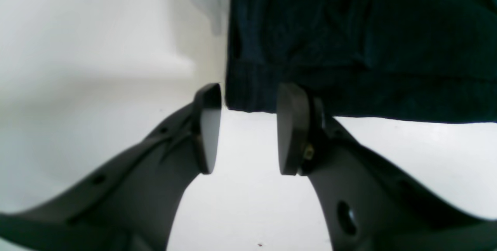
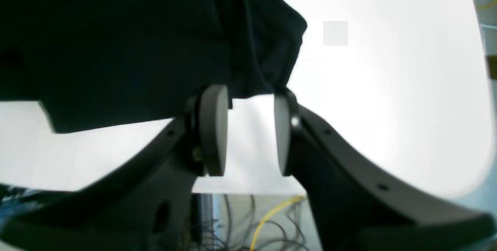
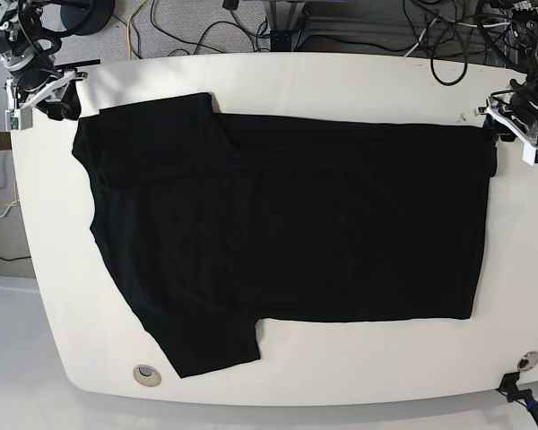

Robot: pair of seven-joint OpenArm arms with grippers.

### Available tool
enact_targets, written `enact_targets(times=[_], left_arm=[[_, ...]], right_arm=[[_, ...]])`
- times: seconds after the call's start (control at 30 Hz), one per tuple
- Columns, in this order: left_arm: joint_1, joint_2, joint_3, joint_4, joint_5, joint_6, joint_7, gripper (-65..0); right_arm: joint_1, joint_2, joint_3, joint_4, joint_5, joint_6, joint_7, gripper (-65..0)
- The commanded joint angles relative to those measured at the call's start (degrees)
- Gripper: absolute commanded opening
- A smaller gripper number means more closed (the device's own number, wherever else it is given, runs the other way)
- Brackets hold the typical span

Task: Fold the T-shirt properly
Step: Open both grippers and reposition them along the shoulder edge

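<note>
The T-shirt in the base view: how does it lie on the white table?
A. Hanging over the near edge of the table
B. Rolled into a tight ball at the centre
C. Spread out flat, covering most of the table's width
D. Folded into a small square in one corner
C: the T-shirt lies spread flat across the table, one sleeve toward the near edge, one at the far side.
</note>
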Motion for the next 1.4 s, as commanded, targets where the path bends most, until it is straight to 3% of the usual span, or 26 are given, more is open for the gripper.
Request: enact_targets(times=[0.0,0.07,0.1,0.17,0.7,1.37], left_arm=[[-0.4,-1.3,-0.4,0.9,-0.8,-0.1,-0.8,-43.1],[-0.6,-1.3,-0.3,0.9,-0.7,-0.1,-0.7,-43.1],[-0.5,-0.4,-0.4,0.9,-0.5,0.4,0.0,-42.4],[-0.5,0.0,-0.7,0.8,-0.5,0.2,-0.1,-42.4],[-0.9,1.6,-1.3,0.0,-0.6,0.1,0.2,-42.2],[-1.3,2.7,-4.2,-1.3,-2.0,0.1,0.4,-41.7]], right_arm=[[0.4,0.4,0.2,-4.7,1.1,1.0,2.4,-45.4],[0.9,0.4,-0.2,-6.8,1.0,1.1,2.7,-45.4],[-0.2,0.5,1.6,-2.9,1.6,5.3,2.9,-44.7],[-0.5,0.5,2.6,-4.8,2.6,6.5,2.8,-44.7],[-0.2,0.2,3.8,-17.2,3.9,6.5,2.6,-44.2],[1.9,0.1,4.7,-18.6,6.0,6.5,2.3,-44.6]])
